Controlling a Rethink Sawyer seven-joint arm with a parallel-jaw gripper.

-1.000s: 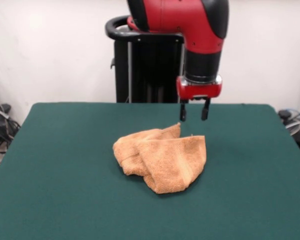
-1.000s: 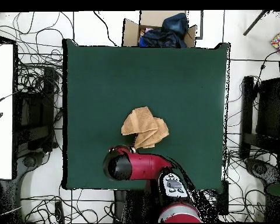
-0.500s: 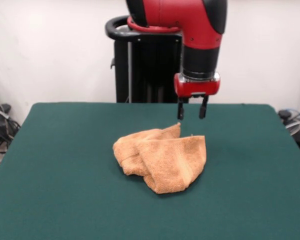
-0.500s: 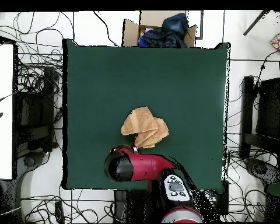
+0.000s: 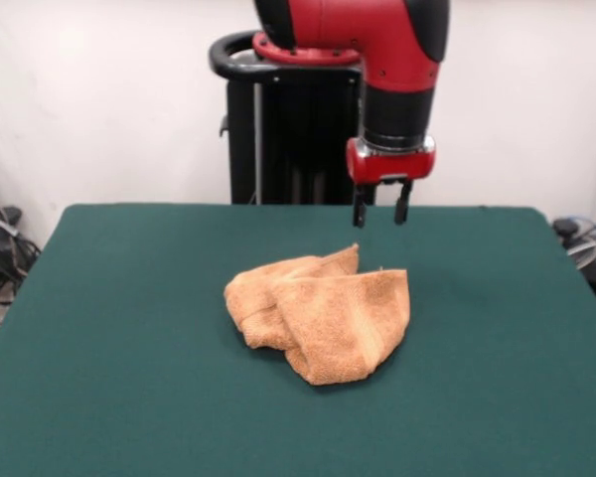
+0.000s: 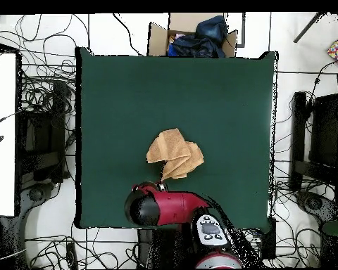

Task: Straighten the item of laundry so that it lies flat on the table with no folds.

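- Orange-tan towel [image 5: 318, 310] [image 6: 174, 154] lies crumpled and folded near the middle of the green table [image 5: 109, 348] [image 6: 221, 98].
- End effector [image 5: 380, 206] hangs above the towel's far edge, fingers apart, holding nothing.

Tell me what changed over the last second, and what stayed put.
The gripper rose straight up from just above the towel's far edge and drew slightly back toward the pedestal. It took hold of nothing; its fingers are open and empty. The towel stayed as it was, crumpled and folded near the middle of the table, untouched.
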